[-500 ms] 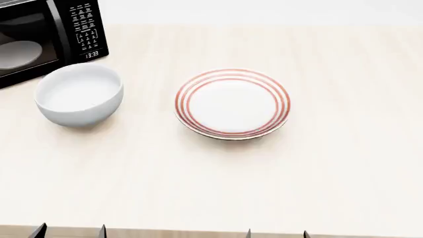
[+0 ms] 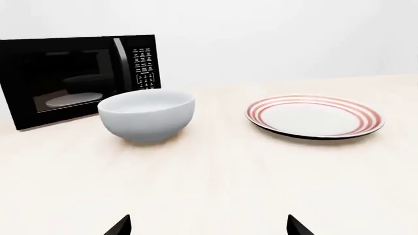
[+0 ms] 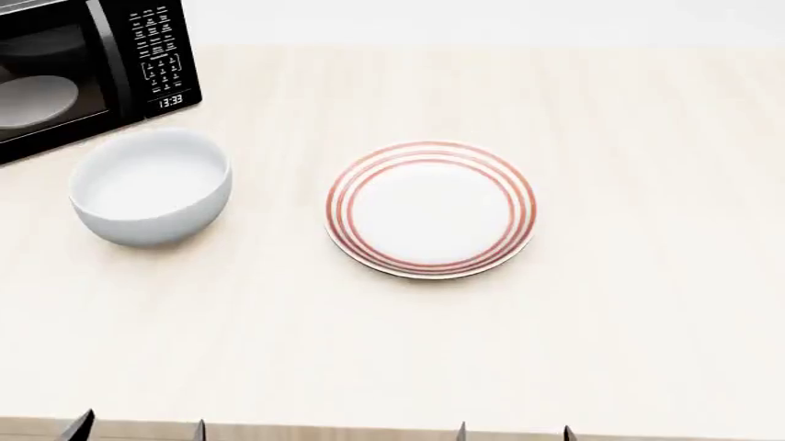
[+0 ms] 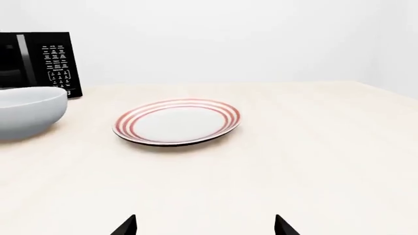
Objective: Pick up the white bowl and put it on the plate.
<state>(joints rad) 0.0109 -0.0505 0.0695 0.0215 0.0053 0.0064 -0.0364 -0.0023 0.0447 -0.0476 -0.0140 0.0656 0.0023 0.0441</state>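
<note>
So starting at the far left, there's a black microwave [image 3: 86, 69] in the back corner of the worktop [image 3: 368, 349], and the white bowl [image 3: 151, 186] sits just in front of it, upright, empty, not touching anything. Compared with half a second ago the bowl and plate sit a bit lower in the head view but the microwave stays put, so I'd guess the dishes shifted, not the head or torso; bowl and plate keep the same spacing. Next over, near the middle, is the plate [image 3: 431, 209] with its red rings, flat on the worktop, bare, a clear gap between it and the bowl. Right of that it's just plain light wood. Along the near edge you only see dark tips: the left claw [image 3: 139, 428] with its two tips spread apart, and the right claw [image 3: 514, 432] likewise spread, both empty and well short of either dish. The wrist views agree: left claw [image 2: 208, 226] looks straight at the bowl, right claw [image 4: 205, 225] at the plate. My read: nothing's grabbed yet, this is just lining up, and the left arm looks like the obvious one to go for the bowl.
</note>
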